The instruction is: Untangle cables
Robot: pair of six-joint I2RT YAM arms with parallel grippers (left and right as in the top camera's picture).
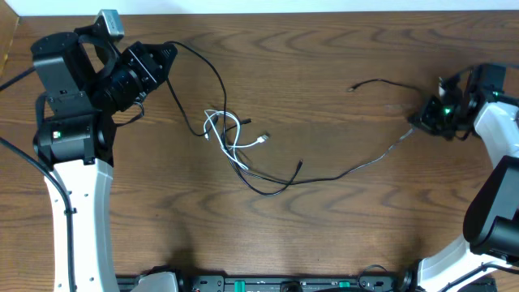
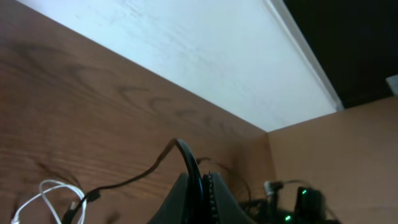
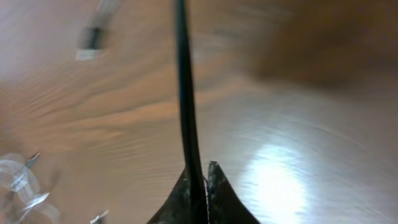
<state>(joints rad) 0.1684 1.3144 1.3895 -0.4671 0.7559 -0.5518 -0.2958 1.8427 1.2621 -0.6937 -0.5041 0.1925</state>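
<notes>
The left gripper [image 1: 166,53], at the far left of the brown wooden table [image 1: 340,235], is clamping shut on the left black cord [image 1: 217,77], a thin flexible lead arcing from its fingers toward the middle; the left wrist view is showing both fingers pressed onto it. The right gripper [image 1: 418,122], at the right edge, is likewise pinching closed on the right black cord [image 1: 357,166], a thin lead sweeping nearward and left, with its small plug end lying farther off; the right wrist view is showing it running straight out from the closed fingertips. Both leads are meeting at the white cord [image 1: 231,134], a thin glossy lead bunched in loose loops left of centre; whether they are merely crossing it or threading through, I cannot tell.

The step in hand is probably drawing the black leads outward; doing it well is meaning pulling slowly and low, and watching the white loops; if the bunch is dragging or tightening, easing off and regripping nearer the knot looks wiser.
</notes>
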